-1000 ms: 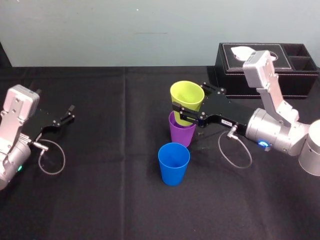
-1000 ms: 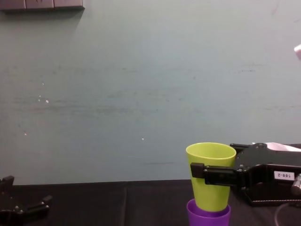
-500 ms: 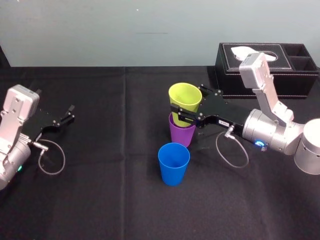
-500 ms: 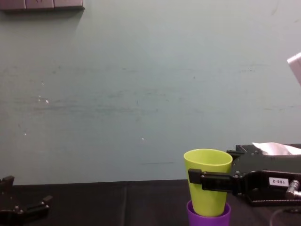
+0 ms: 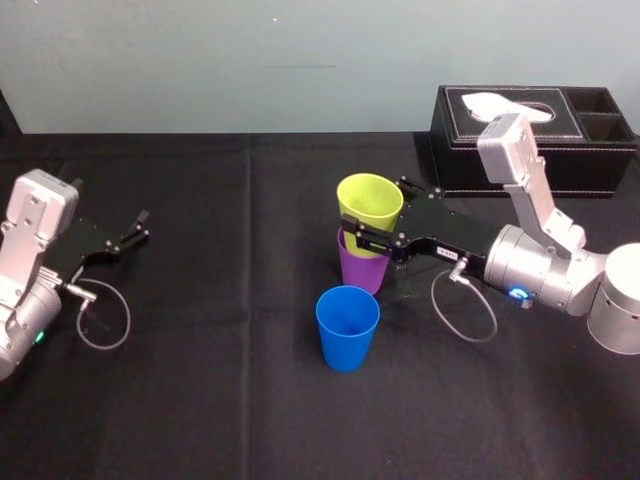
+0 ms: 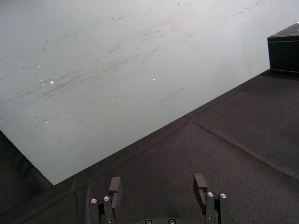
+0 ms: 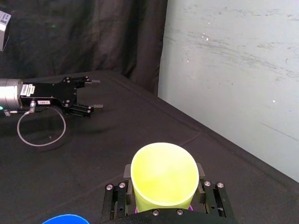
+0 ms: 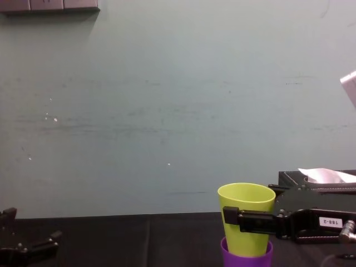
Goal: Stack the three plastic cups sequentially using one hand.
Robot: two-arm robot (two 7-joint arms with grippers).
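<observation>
Gripping the yellow-green cup (image 5: 369,203) in the purple cup (image 5: 362,270)

A black-clothed table (image 5: 230,400) carries everything. A black tissue box (image 5: 560,150) sits behind and to the right of the purple cup, well apart. The right gripper (image 5: 374,206) reaches in from the purple cup's right, its jaws clamped on the yellow-green cup's sides below the rim. The left gripper (image 5: 140,227) rests far to the purple cup's left, fingers spread. The yellow-green cup stands upright, its base sunk inside the purple cup, most of its body above that rim. The blue cup (image 5: 347,327) stands alone just in front of the purple cup.
</observation>
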